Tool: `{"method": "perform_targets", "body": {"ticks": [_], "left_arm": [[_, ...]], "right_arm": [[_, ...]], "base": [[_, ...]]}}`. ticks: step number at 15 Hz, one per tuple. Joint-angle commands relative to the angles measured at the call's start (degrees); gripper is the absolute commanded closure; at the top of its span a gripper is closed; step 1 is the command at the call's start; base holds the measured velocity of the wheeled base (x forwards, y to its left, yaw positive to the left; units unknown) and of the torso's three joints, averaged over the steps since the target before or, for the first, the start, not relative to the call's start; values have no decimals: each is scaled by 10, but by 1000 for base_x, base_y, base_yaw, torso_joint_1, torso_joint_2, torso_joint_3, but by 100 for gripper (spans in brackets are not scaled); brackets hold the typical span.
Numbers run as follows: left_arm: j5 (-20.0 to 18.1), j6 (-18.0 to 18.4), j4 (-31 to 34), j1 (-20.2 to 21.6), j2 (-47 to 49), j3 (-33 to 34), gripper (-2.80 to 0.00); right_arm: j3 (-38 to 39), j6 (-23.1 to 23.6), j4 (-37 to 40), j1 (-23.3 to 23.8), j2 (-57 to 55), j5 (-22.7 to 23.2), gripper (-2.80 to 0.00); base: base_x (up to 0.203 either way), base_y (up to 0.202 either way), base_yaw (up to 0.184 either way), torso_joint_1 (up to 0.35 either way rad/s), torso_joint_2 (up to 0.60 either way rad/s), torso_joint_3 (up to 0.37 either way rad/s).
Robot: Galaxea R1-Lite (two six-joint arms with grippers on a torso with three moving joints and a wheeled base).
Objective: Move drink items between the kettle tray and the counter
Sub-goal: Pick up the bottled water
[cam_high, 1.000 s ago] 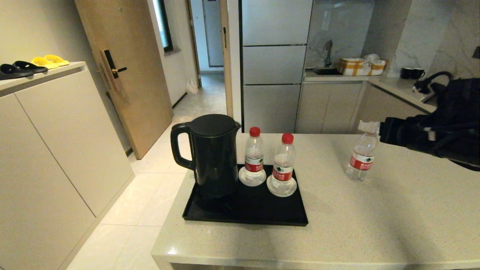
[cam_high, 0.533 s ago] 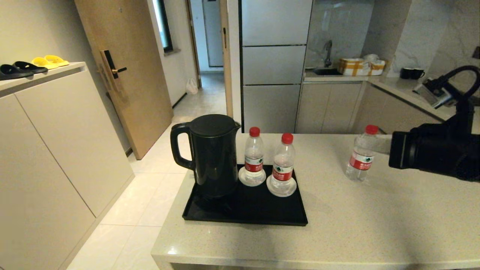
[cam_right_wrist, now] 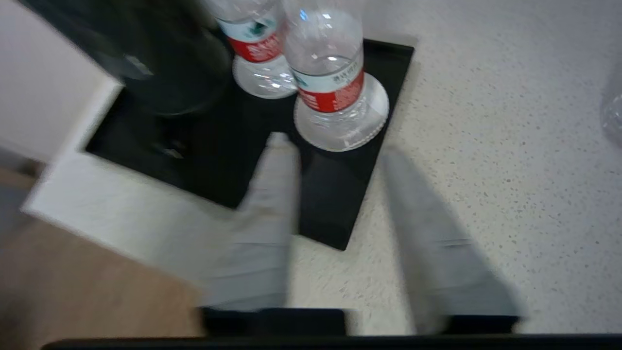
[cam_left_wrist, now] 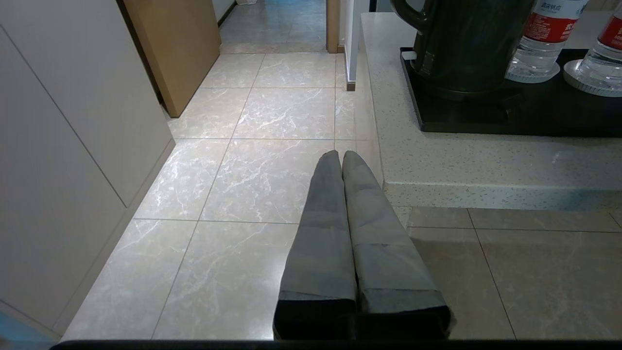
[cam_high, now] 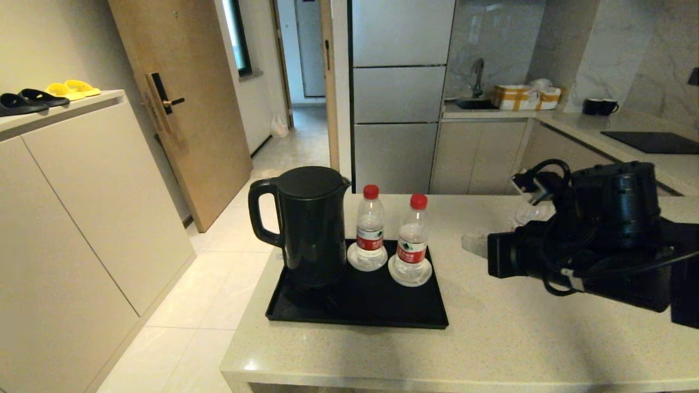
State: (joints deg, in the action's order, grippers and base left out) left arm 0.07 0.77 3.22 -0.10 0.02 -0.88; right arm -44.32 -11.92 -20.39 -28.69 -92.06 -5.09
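The black kettle stands on the black kettle tray with two red-capped water bottles, each on a white saucer. A third bottle stands on the beige counter, mostly hidden behind my right arm. My right gripper hovers open just right of the tray. In the right wrist view the open gripper points at the nearer tray bottle, and the third bottle blurs at the edge. My left gripper is shut and empty, low beside the counter.
A beige cabinet bearing slippers stands to the left across a tiled floor gap. A black cooktop panel, two black mugs and a sink lie on the far worktop. Bare counter stretches in front of the tray and to its right.
My right gripper has come off the third bottle, leaving it on the counter. The arm has swung left and lower towards the tray. The left arm has not moved.
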Motion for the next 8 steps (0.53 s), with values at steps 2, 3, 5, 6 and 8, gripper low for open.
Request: {"method": "perform_targets", "body": {"ticks": [2, 3, 5, 6, 8], "left_arm": [[0, 0, 0, 0, 1, 0, 0], [0, 0, 0, 0, 1, 0, 0], [0, 0, 0, 0, 1, 0, 0], [0, 0, 0, 0, 1, 0, 0], [0, 0, 0, 0, 1, 0, 0]], "right_arm": [[22, 1, -103, -23, -94, -40, -280], [32, 1, -159, -28, -115, -46, -280], [33, 3, -201, -33, -163, -71, -280], [25, 4, -219, -34, -190, -92, -280], [12, 13, -278, -40, -249, -119, -280]], "base": [[0, 0, 0, 0, 0, 0], [0, 0, 0, 0, 0, 0], [0, 0, 0, 0, 0, 0], [0, 0, 0, 0, 0, 0], [0, 0, 0, 0, 0, 0]]}}
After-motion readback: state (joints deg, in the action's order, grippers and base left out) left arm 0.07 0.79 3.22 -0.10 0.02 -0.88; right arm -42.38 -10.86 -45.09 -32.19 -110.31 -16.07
